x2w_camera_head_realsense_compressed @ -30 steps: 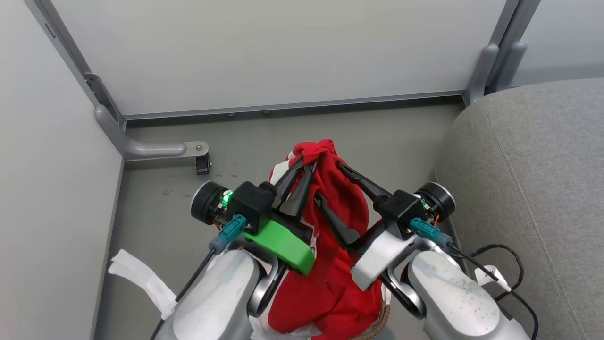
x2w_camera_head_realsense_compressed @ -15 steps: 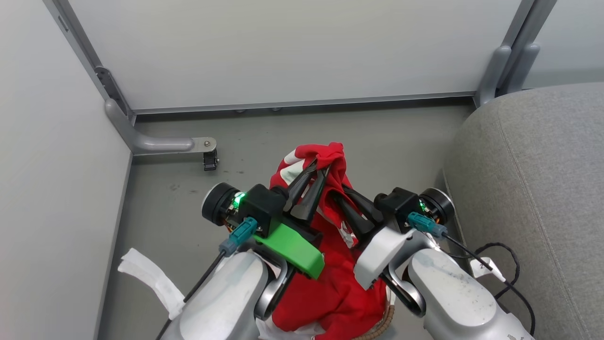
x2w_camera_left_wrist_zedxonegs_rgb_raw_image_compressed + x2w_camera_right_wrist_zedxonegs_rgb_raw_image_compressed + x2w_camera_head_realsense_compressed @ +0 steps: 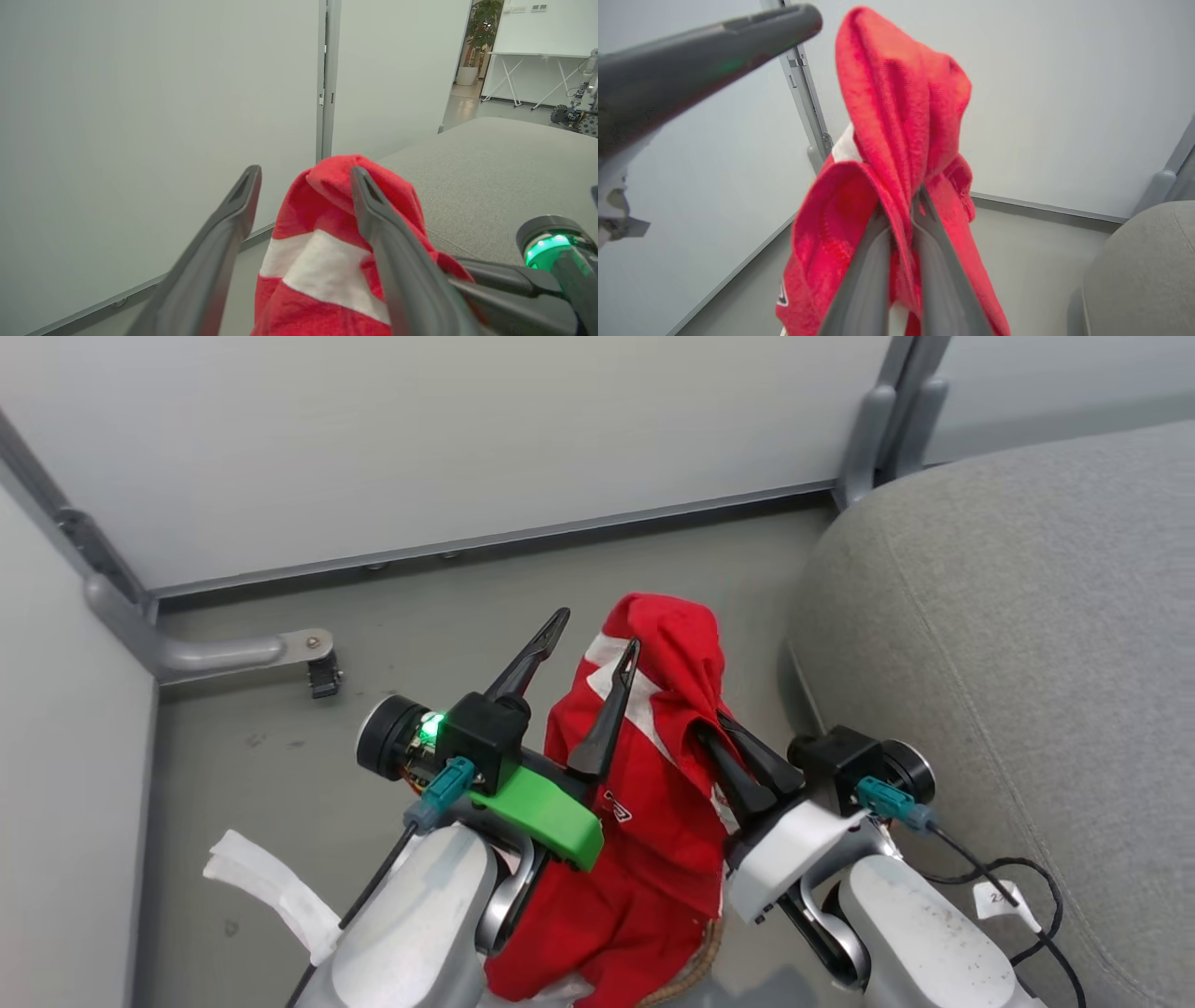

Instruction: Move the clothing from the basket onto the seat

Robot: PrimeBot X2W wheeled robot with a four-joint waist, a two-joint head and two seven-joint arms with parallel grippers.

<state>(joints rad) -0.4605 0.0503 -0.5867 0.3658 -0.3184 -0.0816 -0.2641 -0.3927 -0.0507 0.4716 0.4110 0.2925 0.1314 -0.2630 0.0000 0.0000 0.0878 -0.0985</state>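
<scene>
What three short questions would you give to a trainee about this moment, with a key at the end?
1. True or false: the left gripper is shut on the clothing.
2. Choose one: in the head view, the seat lies A) left of the clothing, B) right of it, C) under it.
3. Fill the gap: the right gripper is shut on the ____.
Key: 1 false, its fingers stand apart; 2 B; 3 clothing.
</scene>
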